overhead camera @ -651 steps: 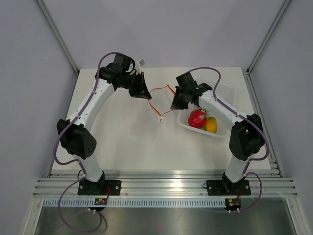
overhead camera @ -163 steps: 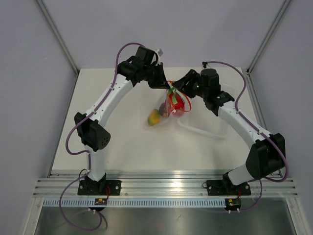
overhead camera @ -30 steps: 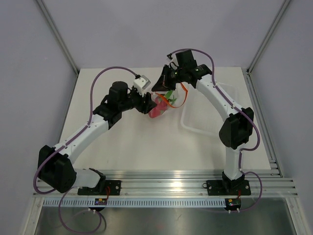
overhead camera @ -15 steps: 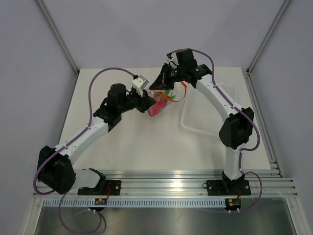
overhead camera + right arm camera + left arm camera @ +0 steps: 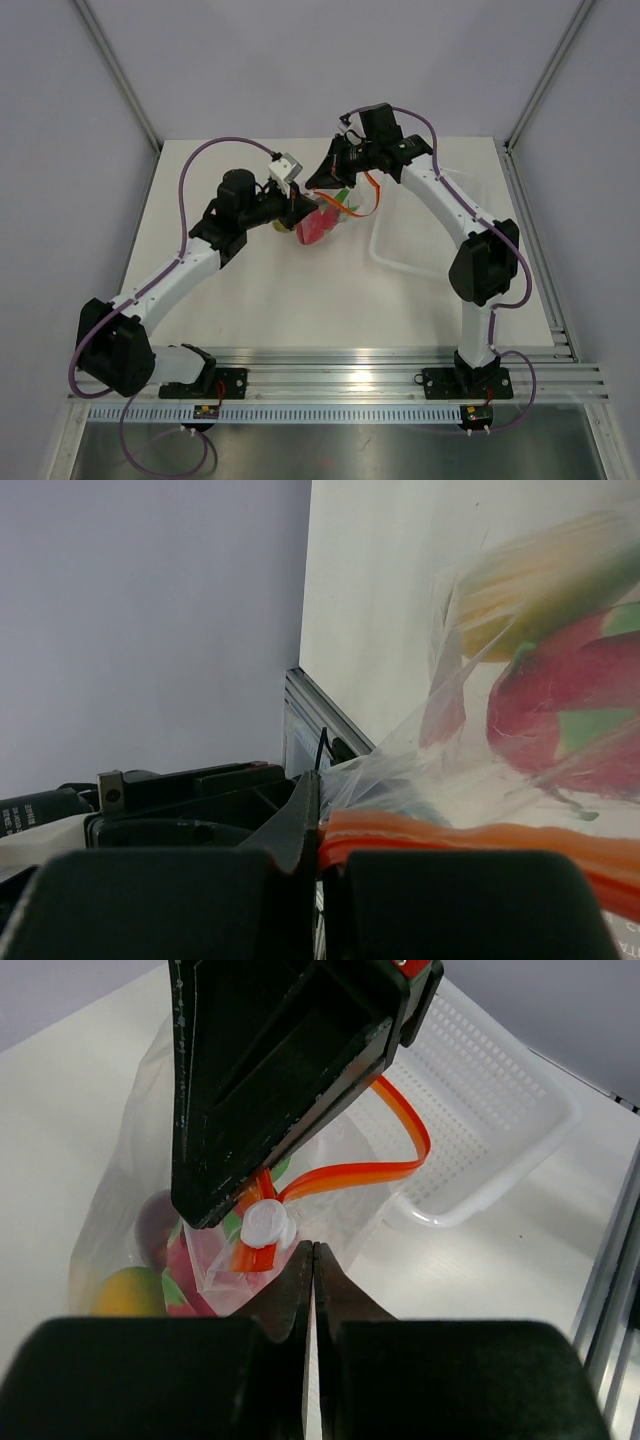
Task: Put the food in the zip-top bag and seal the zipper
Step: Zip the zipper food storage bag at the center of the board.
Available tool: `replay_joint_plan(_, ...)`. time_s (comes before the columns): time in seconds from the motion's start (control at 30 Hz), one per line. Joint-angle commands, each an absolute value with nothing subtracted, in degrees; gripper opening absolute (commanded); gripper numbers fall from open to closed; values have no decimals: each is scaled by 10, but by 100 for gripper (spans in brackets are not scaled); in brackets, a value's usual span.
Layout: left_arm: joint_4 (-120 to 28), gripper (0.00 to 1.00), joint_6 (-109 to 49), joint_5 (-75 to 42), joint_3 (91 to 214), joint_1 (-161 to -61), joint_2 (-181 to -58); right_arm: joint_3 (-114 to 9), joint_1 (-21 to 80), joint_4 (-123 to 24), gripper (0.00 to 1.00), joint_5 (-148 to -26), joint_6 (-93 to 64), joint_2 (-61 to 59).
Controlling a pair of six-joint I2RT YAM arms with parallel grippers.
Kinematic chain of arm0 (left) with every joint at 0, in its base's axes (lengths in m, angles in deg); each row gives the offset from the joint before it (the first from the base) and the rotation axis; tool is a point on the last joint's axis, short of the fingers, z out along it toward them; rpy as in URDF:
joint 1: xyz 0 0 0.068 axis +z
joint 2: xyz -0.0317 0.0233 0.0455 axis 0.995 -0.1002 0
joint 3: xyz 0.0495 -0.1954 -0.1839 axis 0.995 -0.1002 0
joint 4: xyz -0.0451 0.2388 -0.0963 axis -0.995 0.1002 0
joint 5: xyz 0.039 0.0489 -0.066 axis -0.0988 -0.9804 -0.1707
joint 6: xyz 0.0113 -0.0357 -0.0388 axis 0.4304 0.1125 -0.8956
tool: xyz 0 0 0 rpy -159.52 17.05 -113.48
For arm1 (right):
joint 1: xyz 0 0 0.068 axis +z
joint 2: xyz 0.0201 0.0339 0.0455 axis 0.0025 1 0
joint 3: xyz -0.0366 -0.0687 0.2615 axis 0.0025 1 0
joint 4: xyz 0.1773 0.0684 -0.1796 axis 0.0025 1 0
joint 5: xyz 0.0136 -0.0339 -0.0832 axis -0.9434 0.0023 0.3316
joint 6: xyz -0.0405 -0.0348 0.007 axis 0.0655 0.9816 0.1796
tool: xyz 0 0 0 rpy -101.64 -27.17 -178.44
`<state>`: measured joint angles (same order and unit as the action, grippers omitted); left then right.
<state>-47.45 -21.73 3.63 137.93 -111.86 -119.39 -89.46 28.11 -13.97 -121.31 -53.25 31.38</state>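
Note:
The zip-top bag [image 5: 320, 222] hangs between both grippers above the table. It holds the food: the dark red round fruit [image 5: 155, 1235], the yellow-orange one [image 5: 130, 1292] and the pink-red one with green leaves [image 5: 197, 1282]. My right gripper [image 5: 328, 182] is shut on the orange-red zipper [image 5: 350, 1173] just above its white slider [image 5: 265, 1226]. The strip shows between its jaws in the right wrist view [image 5: 480, 845]. My left gripper [image 5: 297, 210] is shut, its tips at the bag's clear film just below the slider [image 5: 313, 1247].
A clear-white perforated tray [image 5: 405, 262] lies on the table right of the bag, with no fruit in it. It also shows in the left wrist view [image 5: 500, 1110]. The aluminium frame rail [image 5: 330, 372] runs along the near edge.
My left gripper is in almost the same place as before. My right gripper has moved up and to the left and is on the zipper.

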Motion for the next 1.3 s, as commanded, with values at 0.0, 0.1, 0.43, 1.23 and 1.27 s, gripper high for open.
replay_joint_plan(0.0, -507, 0, -206, 84, 1394, -1110, -1192, -902, 279, -181, 0, -1249, -539, 256)
replay_joint_plan(0.1, -508, 0, -210, 100, 1388, -1105, -1180, -909, 278, -166, 2, -1244, -528, 256)
replay_joint_plan(0.43, -547, 0, -234, 153, 1345, -1079, -1133, -886, 272, -158, 1, -1284, -532, 239)
replay_joint_plan(1.23, -542, 48, -226, 221, 1382, -1039, -1179, -878, 269, -215, 0, -1339, -568, 240)
replay_joint_plan(1.27, -538, 50, -219, 220, 1394, -1046, -1184, -878, 268, -215, 0, -1339, -568, 242)
